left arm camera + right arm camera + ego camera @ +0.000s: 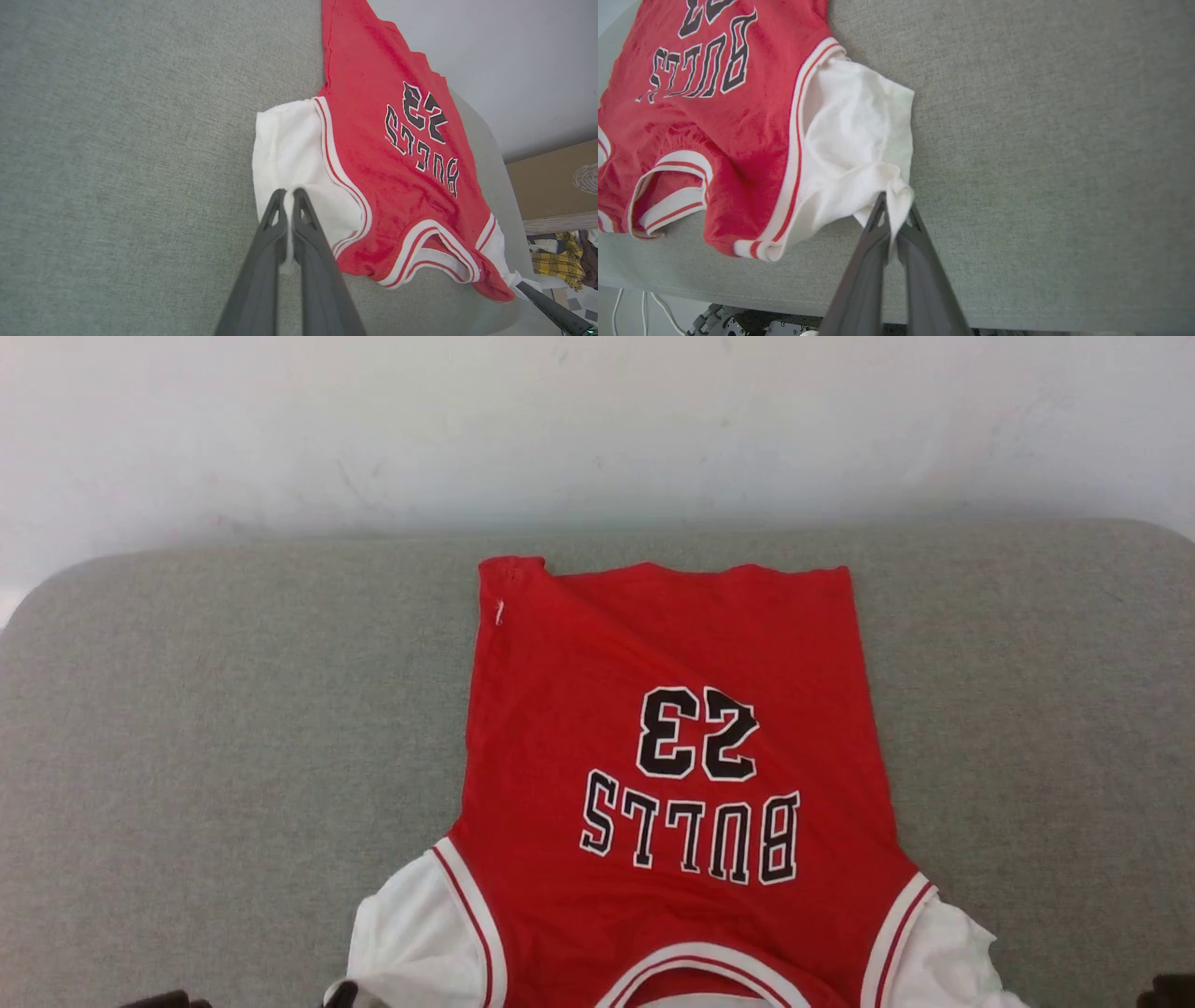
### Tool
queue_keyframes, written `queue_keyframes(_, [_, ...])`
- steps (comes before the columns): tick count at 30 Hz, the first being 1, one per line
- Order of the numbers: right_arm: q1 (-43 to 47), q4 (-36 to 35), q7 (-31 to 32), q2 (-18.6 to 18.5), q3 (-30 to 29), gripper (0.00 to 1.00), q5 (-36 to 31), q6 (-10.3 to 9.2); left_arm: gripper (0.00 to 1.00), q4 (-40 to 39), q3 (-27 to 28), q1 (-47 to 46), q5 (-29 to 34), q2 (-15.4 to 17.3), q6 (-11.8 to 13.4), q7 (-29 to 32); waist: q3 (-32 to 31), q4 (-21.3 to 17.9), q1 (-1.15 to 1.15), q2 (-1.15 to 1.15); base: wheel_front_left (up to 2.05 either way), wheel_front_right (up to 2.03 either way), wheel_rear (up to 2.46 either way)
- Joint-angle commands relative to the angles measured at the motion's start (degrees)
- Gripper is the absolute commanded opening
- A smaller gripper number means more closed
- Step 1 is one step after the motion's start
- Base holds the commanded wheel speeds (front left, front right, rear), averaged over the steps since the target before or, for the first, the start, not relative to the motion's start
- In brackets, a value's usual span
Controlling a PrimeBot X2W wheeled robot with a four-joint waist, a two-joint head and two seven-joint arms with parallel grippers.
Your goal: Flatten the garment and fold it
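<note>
Clamping the garment (672, 709) by one white sleeve (850, 140) each, left fingers (268, 233) and right fingers (868, 252) flanked the collar (700, 957); its long axis ran away from there (hem farthest).

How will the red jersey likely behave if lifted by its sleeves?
Probably floppy: the garment lies creased, its sleeve bunching where the right gripper pinches it. Likely light and thin: the left gripper clamps a slim fold.

Garment (672, 728) flat on couch (187, 756)
</note>
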Motion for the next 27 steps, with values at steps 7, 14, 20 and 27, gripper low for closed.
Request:
queue_keyframes(7, [-11.52, -7.25, -4.84, -4.34, 0.01, 1.00, -2.61, -0.04, 0.00, -3.08, 0.17, -4.39, 2.66, 0.77, -0.84, -1.19, 6.10, 1.29, 0.00, -0.01, 0.00, 0.00, 0.00])
queue_keyframes(14, [-32.53, -9.91, -4.17, -9.13, 1.49, 1.00, -7.32, -0.04, 0.00, -6.00, -0.66, -8.25, 3.62, 0.51, -2.44, -1.92, 13.16, 3.15, 0.00, -0.01, 0.00, 0.00, 0.00])
queue_keyframes(20, [-48.43, -3.67, 0.24, -10.26, 3.46, 1.00, -10.46, -0.04, 0.00, -6.48, -2.04, -12.08, 4.40, 0.10, -4.01, -1.96, 18.15, 5.45, 0.00, -0.01, 0.00, 0.00, 0.00])
queue_keyframes(27, [-63.04, 11.22, 8.21, -10.01, 3.77, 1.00, -17.29, -0.04, 0.00, -4.74, -4.34, -17.27, 5.32, -1.21, -6.54, -2.46, 23.77, 9.77, 0.00, -0.01, 0.00, 0.00, 0.00])
